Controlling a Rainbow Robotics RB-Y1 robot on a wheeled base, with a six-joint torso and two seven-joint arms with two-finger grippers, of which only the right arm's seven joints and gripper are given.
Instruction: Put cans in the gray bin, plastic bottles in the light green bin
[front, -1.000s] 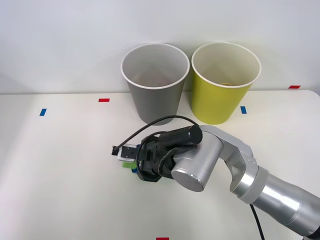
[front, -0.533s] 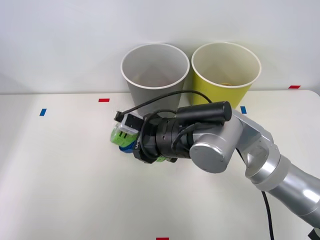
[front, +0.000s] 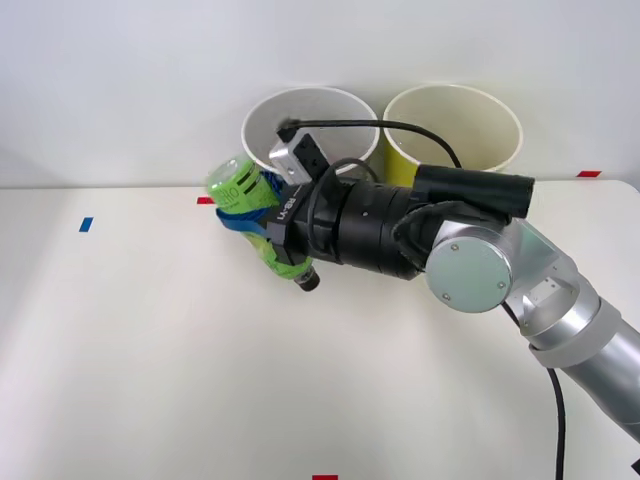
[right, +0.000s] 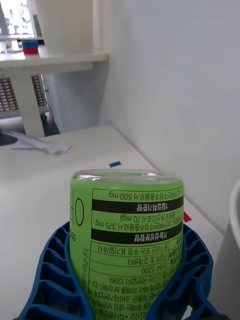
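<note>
My right gripper (front: 258, 224) is shut on a bright green plastic bottle (front: 245, 200) and holds it in the air, tilted, with its black cap (front: 308, 282) pointing down toward the table. The bottle hangs just in front and to the left of the gray bin (front: 309, 135). To the right of it stands the light green bin (front: 455, 120), partly hidden behind my arm. In the right wrist view the bottle's green label (right: 130, 235) sits between the blue ribbed fingers (right: 50, 280), base end up.
The white table (front: 130, 350) carries small red (front: 207, 200) and blue (front: 85, 224) tape marks. A white wall stands right behind the bins. The wrist view looks past the bottle to a shelf and desk beyond the table's left end.
My right arm has lifted the bottle off the table and carried it up and back toward the gray bin. The wrist has turned so the cap now points down.
</note>
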